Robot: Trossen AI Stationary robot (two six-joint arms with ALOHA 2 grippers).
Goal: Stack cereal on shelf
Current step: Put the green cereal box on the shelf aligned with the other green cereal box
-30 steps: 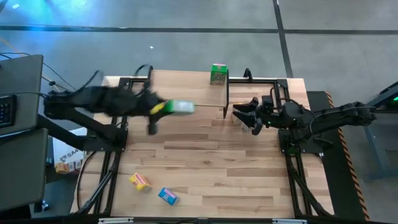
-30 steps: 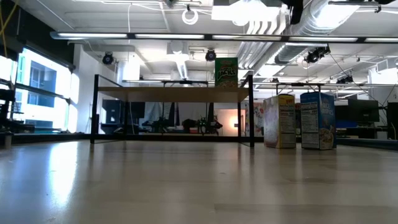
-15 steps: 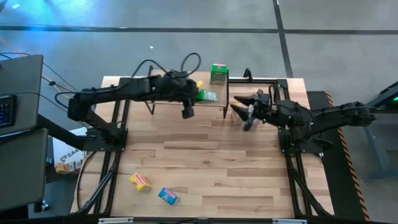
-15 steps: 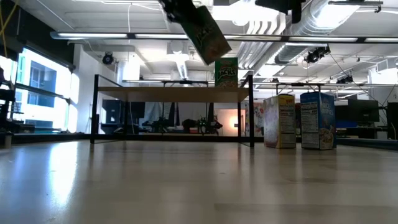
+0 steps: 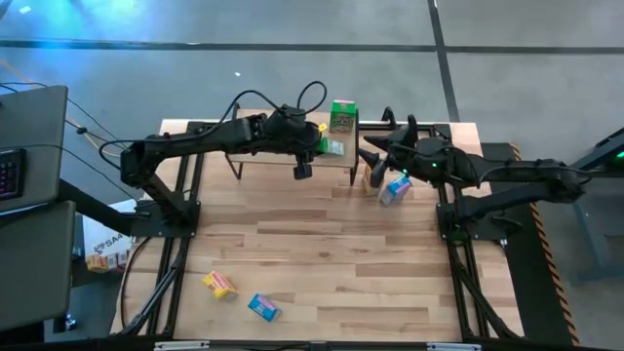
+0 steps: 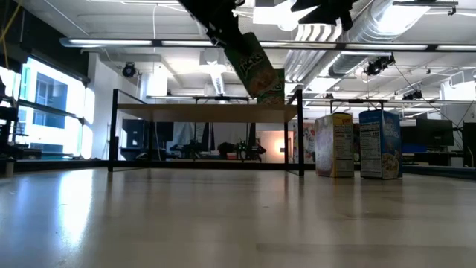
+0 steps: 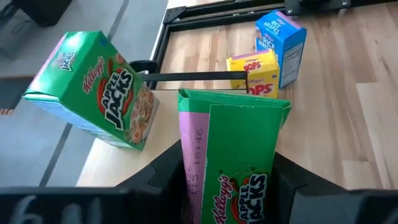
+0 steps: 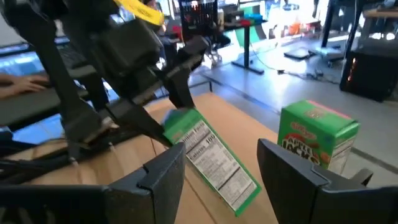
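My left gripper is over the shelf, shut on a green cereal box, which the low view shows tilted. A second green box stands upright on its base on the shelf's far right corner. My right gripper hovers open just past the shelf's right end, touching nothing. A yellow box and a blue box stand on the table below it. Another yellow box and blue box lie near the table's near edge. My left gripper pinches the green box between its two fingers, one on each side of the box's end nearest the wrist. The fingers come from above, slanting toward the table's right. The box hangs tilted below them, lifted clear of the shelf top.
The shelf's black legs stand on the wood table. Bare tabletop lies between the shelf and the two boxes at the near edge. A desk with a keyboard sits left of the table.
My left arm has swung from the table's left toward the right and far side, carrying the green box over the shelf close to the standing green box; the box has tipped downward. My right gripper has moved toward the far edge, uncovering the yellow and blue boxes.
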